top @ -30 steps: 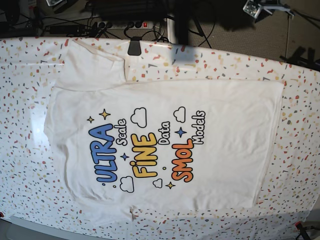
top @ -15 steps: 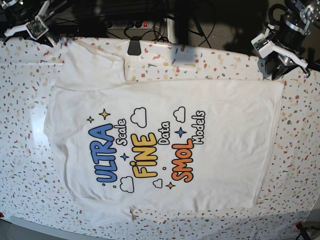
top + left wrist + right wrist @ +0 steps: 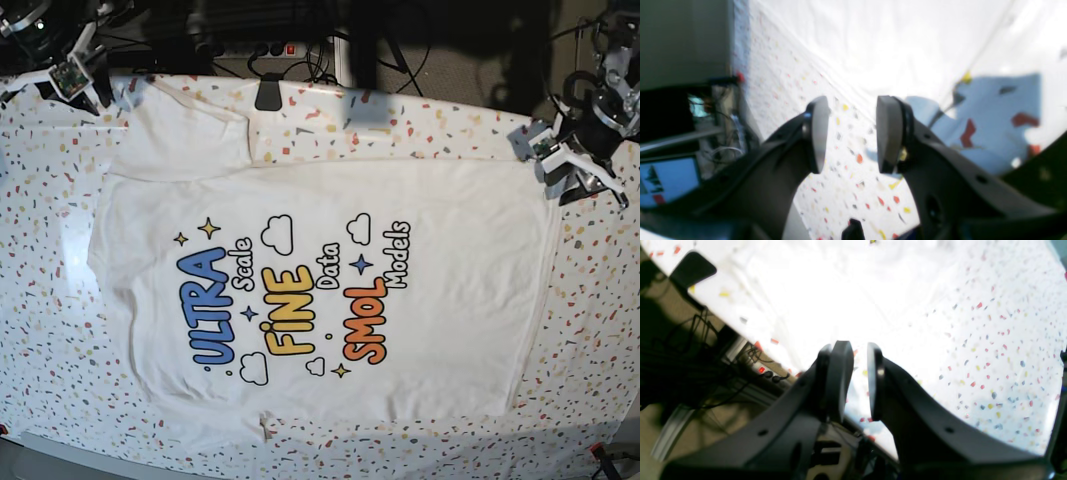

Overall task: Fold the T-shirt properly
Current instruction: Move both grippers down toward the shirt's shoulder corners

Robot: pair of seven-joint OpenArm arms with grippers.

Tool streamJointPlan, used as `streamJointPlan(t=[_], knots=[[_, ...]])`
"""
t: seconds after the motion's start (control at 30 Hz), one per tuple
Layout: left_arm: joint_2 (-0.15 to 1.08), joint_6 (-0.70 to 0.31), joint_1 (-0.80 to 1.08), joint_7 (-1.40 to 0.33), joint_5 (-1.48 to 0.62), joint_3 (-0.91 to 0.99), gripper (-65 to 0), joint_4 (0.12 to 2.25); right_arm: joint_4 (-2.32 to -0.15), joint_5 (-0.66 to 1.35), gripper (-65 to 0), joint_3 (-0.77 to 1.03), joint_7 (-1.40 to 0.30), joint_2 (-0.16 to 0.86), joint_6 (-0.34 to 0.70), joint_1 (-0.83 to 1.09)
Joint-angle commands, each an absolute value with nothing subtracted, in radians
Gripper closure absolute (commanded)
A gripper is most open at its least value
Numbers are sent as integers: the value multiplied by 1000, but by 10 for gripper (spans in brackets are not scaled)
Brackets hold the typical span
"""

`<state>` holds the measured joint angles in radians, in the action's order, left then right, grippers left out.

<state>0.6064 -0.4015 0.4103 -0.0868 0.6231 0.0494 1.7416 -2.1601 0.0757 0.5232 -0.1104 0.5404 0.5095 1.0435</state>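
Both grippers hang above the table's far corners with nothing in them. Spread flat, print side up, the T-shirt (image 3: 330, 290) covers the middle of the speckled table (image 3: 600, 330), one sleeve lying toward the back edge. Near that sleeve a black clamp (image 3: 268, 92) grips the table's rim, with cables and a power strip (image 3: 250, 48) behind it. Beside the shirt's hem corner, the left gripper (image 3: 572, 178) has its jaws well apart over bare covering. By the sleeve, the right gripper (image 3: 92, 82) shows only a narrow gap.
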Motion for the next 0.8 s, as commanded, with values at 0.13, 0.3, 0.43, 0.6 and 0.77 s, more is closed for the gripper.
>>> streamJointPlan(t=[0.13, 0.3, 0.43, 0.6, 0.77], knots=[[623, -384, 363, -82, 629, 5, -232, 1687, -2175, 82, -121, 532, -92, 548, 502, 1010], [649, -397, 363, -118, 631, -109, -232, 1687, -2175, 82, -121, 532, -103, 548, 501, 1008], [668, -397, 360, -141, 685, -168, -232, 1679, -2175, 82, -121, 532, -106, 548, 501, 1008], [665, -397, 307, -134, 681, -168, -232, 1600, -2175, 82, -121, 532, -107, 548, 500, 1009], [665, -397, 259, -95, 681, -168, -232, 1519, -2175, 82, -121, 532, -106, 548, 500, 1008]])
